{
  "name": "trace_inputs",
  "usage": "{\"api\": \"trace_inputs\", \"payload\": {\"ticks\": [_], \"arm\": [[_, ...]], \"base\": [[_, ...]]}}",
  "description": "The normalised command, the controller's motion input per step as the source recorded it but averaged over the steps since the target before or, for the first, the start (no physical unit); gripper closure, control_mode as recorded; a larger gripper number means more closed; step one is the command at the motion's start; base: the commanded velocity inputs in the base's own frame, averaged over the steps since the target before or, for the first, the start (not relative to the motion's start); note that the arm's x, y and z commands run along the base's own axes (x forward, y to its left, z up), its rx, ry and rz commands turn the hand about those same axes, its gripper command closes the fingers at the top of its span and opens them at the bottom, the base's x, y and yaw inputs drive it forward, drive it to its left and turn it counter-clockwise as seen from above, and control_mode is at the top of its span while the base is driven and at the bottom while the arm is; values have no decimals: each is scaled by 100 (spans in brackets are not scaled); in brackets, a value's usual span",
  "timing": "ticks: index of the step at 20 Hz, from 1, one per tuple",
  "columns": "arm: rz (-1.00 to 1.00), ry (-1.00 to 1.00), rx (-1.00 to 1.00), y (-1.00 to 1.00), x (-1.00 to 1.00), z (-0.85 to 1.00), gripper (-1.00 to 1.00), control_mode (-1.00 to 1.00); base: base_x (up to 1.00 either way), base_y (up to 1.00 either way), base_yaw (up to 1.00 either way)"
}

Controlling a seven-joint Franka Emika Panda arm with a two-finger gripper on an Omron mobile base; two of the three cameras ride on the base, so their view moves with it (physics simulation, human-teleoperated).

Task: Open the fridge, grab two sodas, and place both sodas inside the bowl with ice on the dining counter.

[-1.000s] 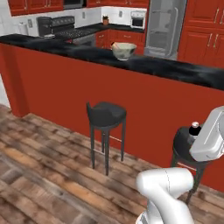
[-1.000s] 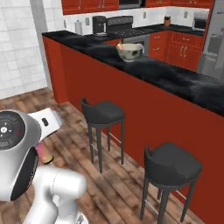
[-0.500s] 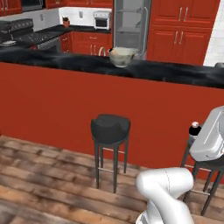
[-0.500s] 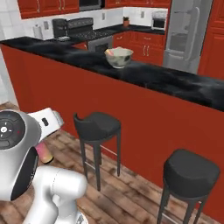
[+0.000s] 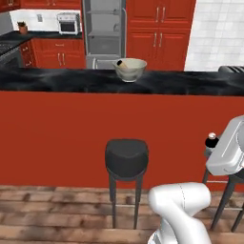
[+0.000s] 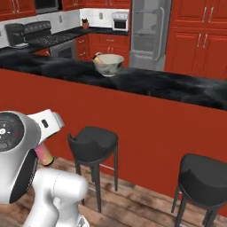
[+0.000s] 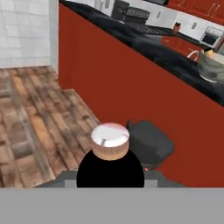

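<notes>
The fingers grip a soda held low, which could strike the tabletop edge before reaching the bowl.

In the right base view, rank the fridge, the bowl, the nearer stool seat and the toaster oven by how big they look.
1. fridge, largest.
2. nearer stool seat, though it is much closer to the camera, which inflates it.
3. bowl.
4. toaster oven, smallest, but it is farthest back, so its real size against the bowl is unsure.
</notes>
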Motion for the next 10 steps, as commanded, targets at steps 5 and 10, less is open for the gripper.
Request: {"api": "trace_inputs", "payload": {"ticks": [5,10], "arm": [[0,0,0,0,0,0,100,100],[0,0,0,0,0,0,100,100]], "base": [[78,51,-45],[74,47,-42]]}}
